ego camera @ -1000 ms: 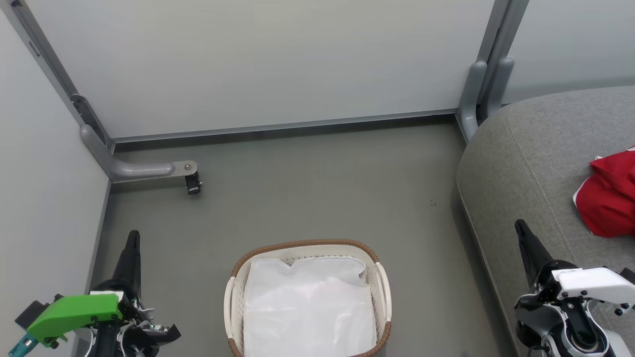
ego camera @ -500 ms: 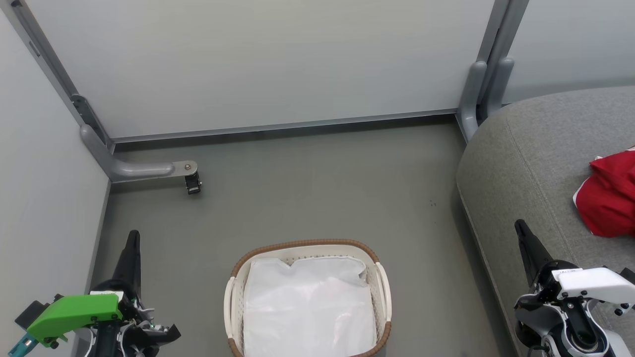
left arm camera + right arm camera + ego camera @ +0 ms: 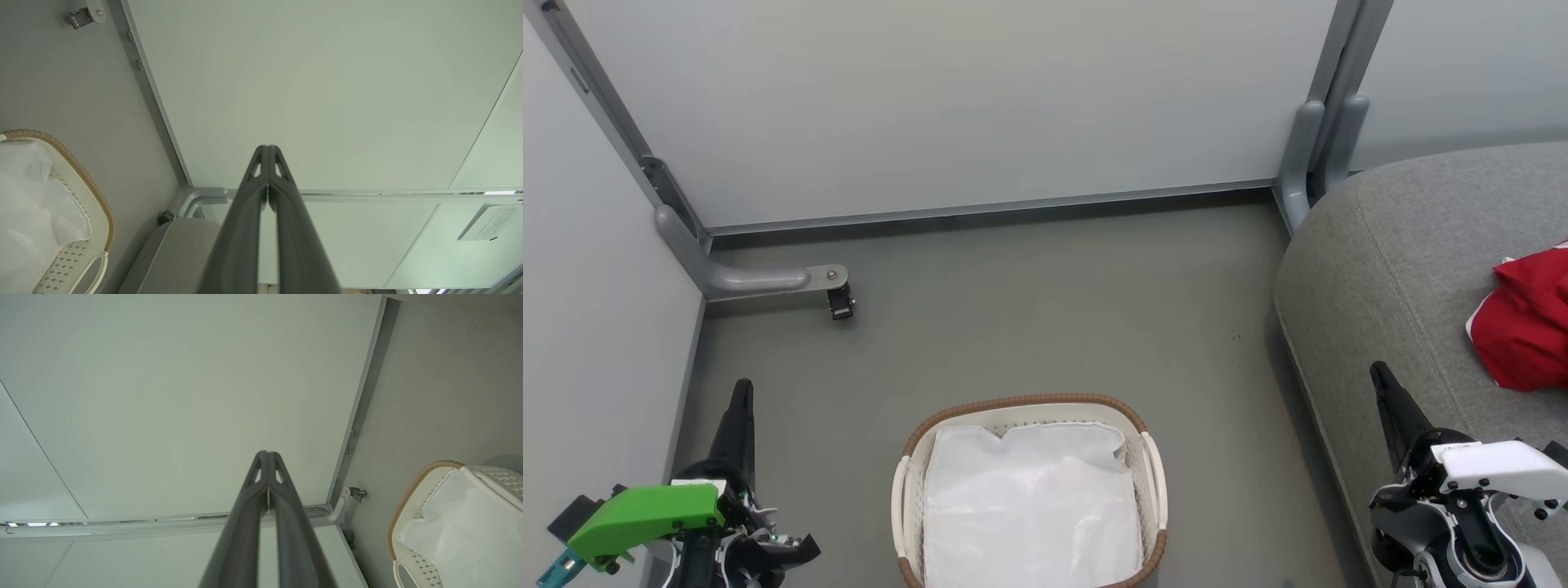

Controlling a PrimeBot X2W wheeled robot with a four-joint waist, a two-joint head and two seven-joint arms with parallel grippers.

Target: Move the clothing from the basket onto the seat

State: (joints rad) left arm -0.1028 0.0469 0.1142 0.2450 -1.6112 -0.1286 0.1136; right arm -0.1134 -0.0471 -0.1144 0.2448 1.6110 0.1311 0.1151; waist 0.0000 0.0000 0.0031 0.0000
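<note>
Judging the clothing (image 3: 1523, 327) soft and light, we'd pinch a raised fold; left gripper (image 3: 742, 388) and right gripper (image 3: 1378, 371) closed, empty.

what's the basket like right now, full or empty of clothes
Empty of clothing: the basket holds just its white liner, and the red clothing lies on the seat.

Clothing (image 3: 1525, 327) and basket (image 3: 1029, 406) cut by frame edges.
</note>
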